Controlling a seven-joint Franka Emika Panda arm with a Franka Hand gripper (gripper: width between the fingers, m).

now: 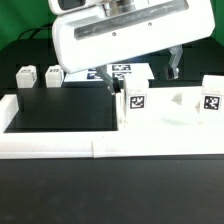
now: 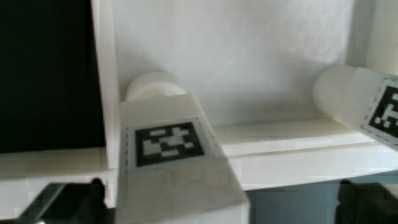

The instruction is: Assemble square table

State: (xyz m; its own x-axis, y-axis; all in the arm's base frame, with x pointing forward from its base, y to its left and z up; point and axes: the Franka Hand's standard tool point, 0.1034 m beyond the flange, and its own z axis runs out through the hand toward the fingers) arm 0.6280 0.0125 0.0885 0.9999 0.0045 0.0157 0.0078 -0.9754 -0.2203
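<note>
Bright, even light washes out the white leg [image 2: 178,185]; both views are soft and low-resolution.

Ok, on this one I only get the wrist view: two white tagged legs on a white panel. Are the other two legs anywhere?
Observer: Yes, two short blocky white plastic legs stand side by side on the dark table, off the large flat white tabletop panel, toward the exterior view's left.
Operator: And behind the panel?
Observer: The thin white marker board lies there, partly hidden by the open hand.
</note>
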